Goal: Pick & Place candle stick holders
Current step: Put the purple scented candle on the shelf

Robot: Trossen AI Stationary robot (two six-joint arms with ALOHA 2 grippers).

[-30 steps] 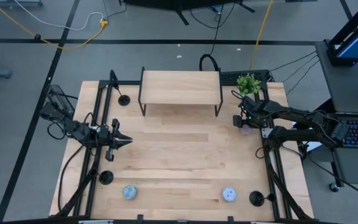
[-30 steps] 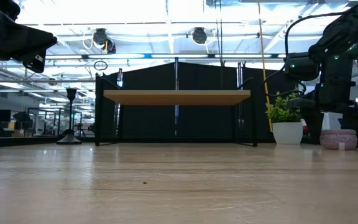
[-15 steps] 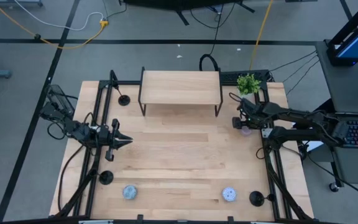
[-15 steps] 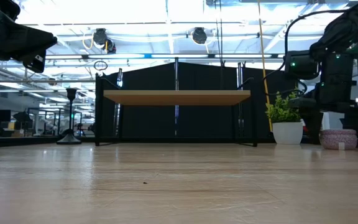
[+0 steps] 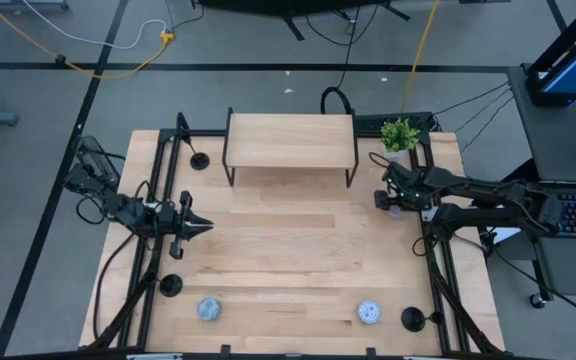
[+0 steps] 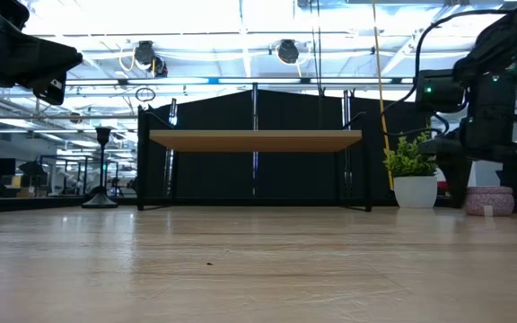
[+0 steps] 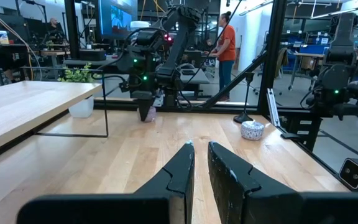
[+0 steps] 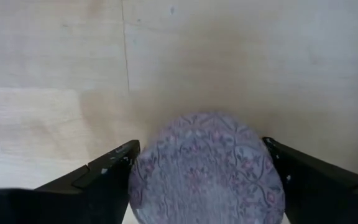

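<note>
Three black candle stick holders stand upright on their disc bases: one at the far left (image 5: 199, 160), one at the near left (image 5: 170, 285), one at the near right (image 5: 412, 320). No gripper is at any of them. My right gripper (image 5: 392, 203) points down at the table's right side. It is open around a lavender puck (image 8: 205, 168), one finger on each side of its wall. My left gripper (image 5: 196, 226) hangs shut and level above the table's left side, holding nothing.
A wooden shelf (image 5: 290, 140) on black legs stands at the far middle, and a small potted plant (image 5: 399, 133) at the far right. A grey puck (image 5: 208, 309) and a white puck (image 5: 369, 312) lie near the front edge. Black frame rails run along both sides.
My right gripper has sunk toward the table over the lavender puck and shifted a little toward the near edge. The puck and the holders have stayed where they were.
</note>
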